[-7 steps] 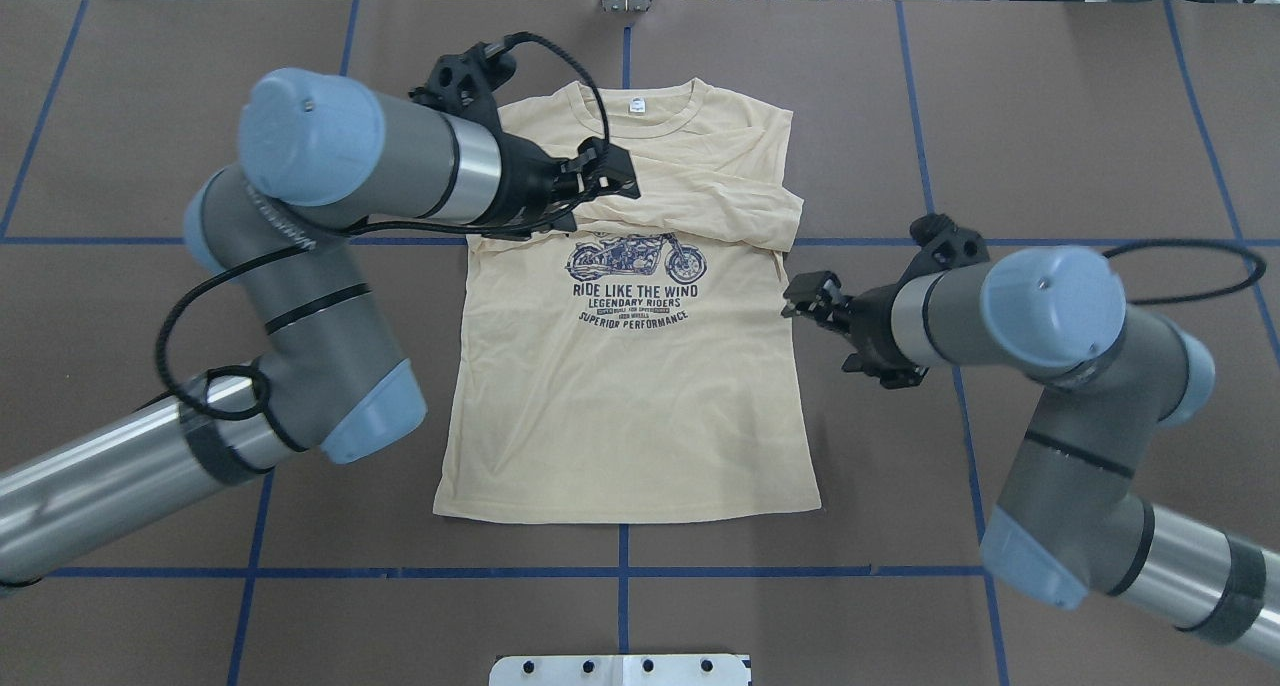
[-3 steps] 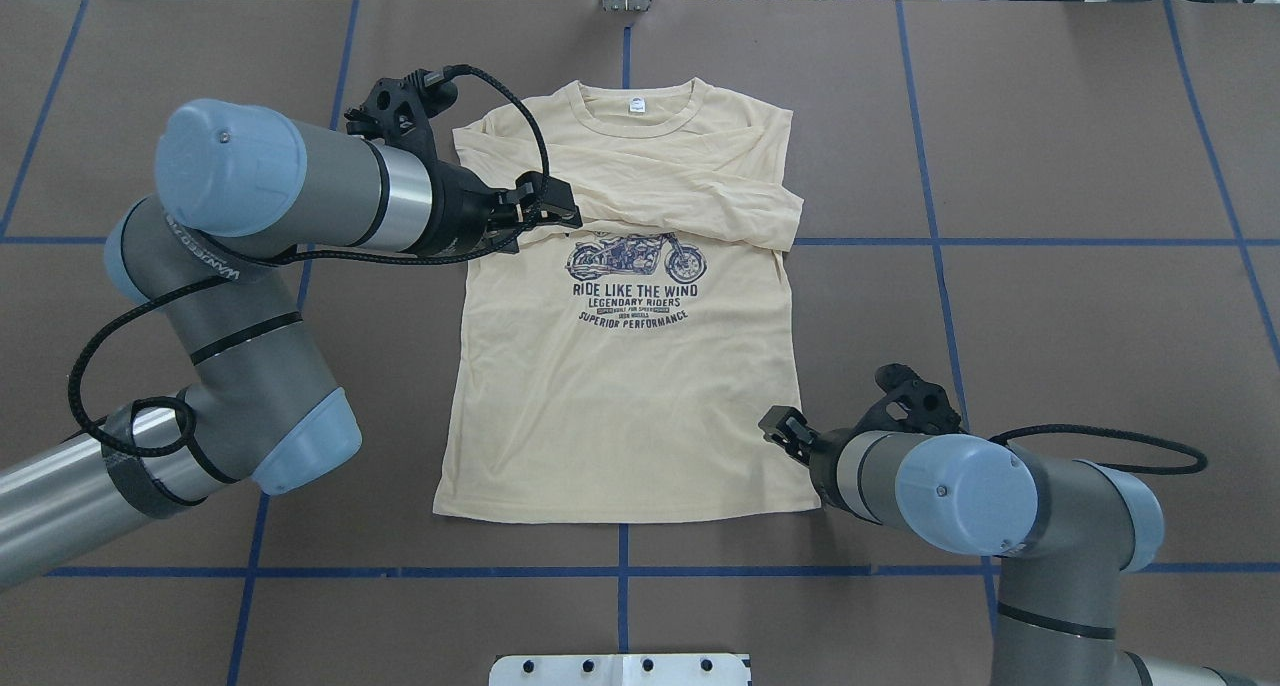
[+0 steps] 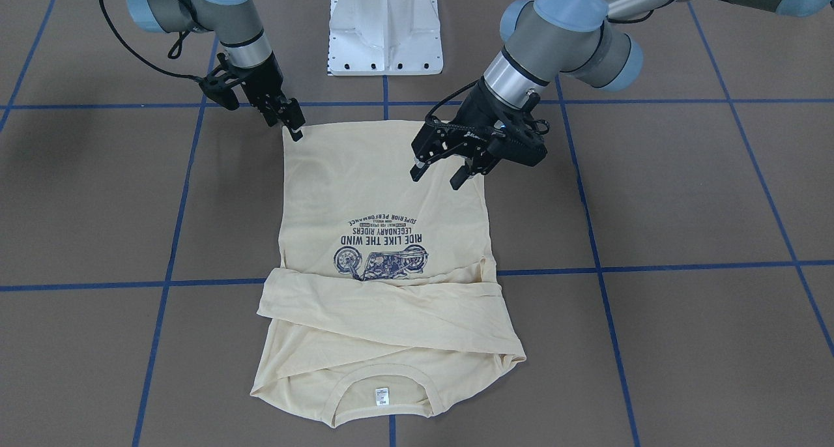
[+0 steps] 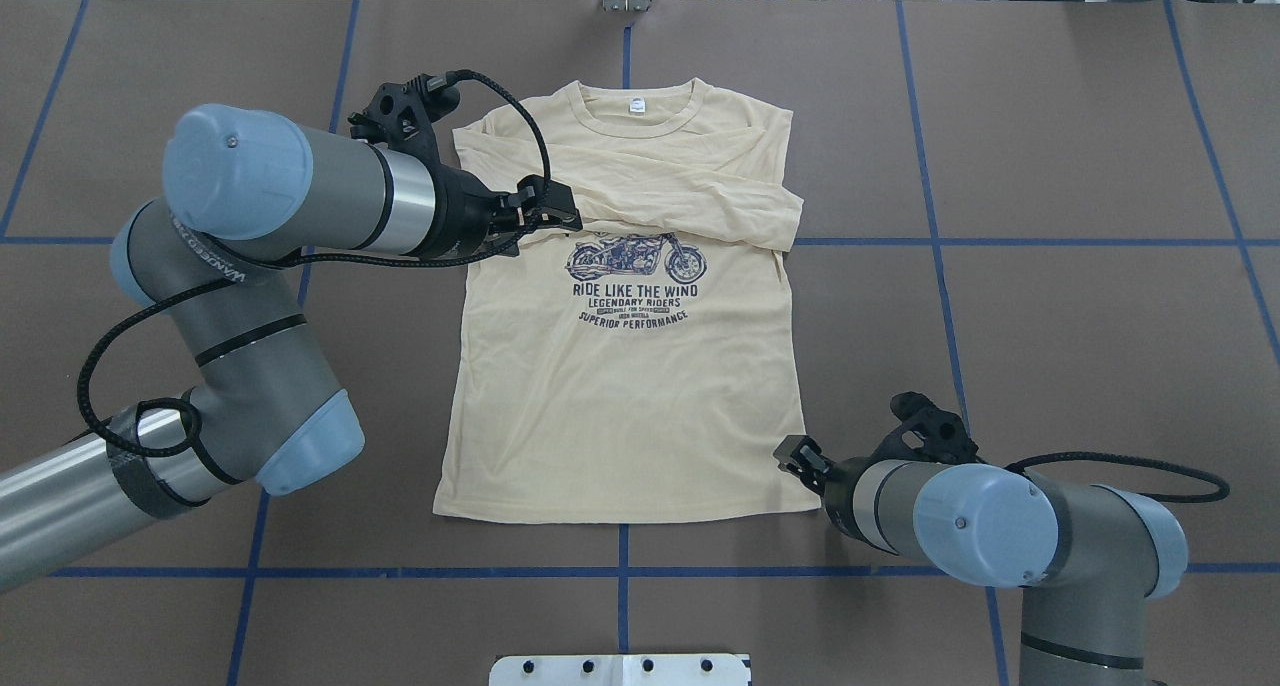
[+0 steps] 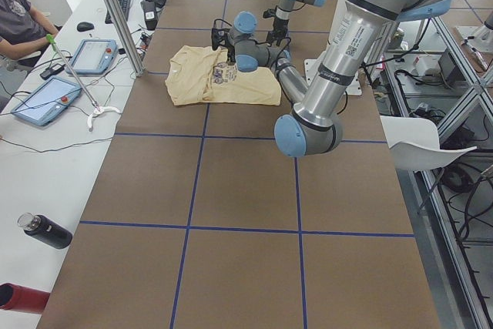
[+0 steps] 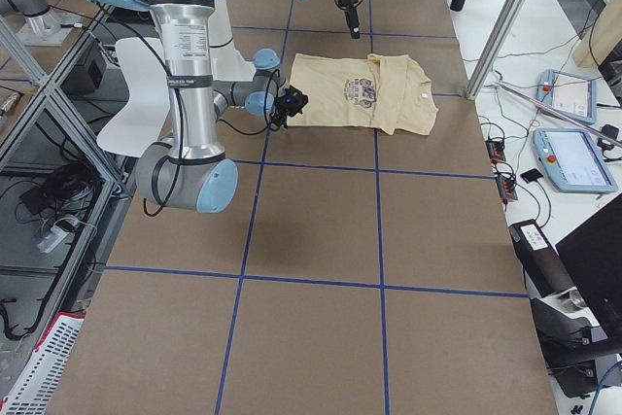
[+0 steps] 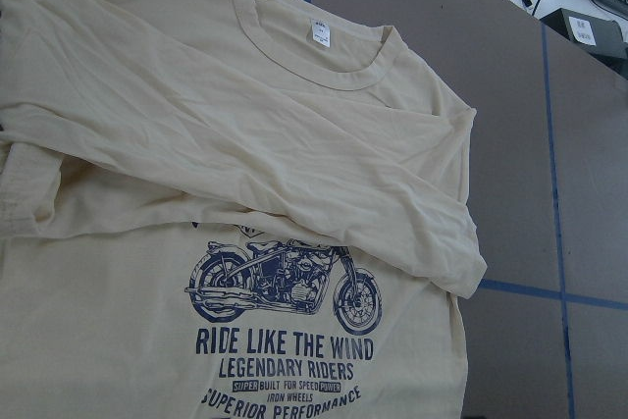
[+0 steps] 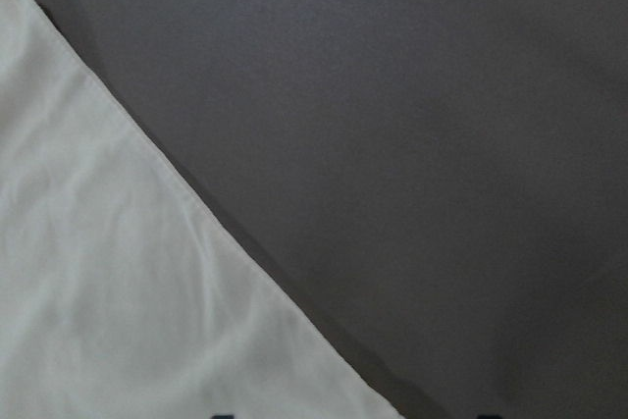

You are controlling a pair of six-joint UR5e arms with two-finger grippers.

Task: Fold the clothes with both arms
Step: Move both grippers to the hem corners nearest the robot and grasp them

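Note:
The cream-yellow T-shirt [image 4: 620,406] lies flat and print up on the brown table, collar at the far side, both long sleeves [image 4: 700,196] folded across the chest. It also shows in the front view [image 3: 384,199] and fills the left wrist view [image 7: 294,144]. My left gripper [image 4: 560,214] hangs open and empty above the shirt's left chest; the front view [image 3: 438,176] shows its fingers apart and clear of the cloth. My right gripper [image 4: 793,456] is low at the hem's right corner [image 3: 296,133], seemingly open. The right wrist view shows only the shirt's edge [image 8: 98,291].
The white pedestal base [image 3: 384,30] stands at the near table edge, behind the hem. Blue tape lines [image 4: 930,241] cross the brown table cover. An operators' desk with tablets [image 5: 46,98] and a dark bottle [image 5: 46,230] runs along the far side.
My right gripper has swung from beside the shirt's right edge at print height down to the hem's right corner. My left gripper has drawn back left from mid-chest to the left chest.

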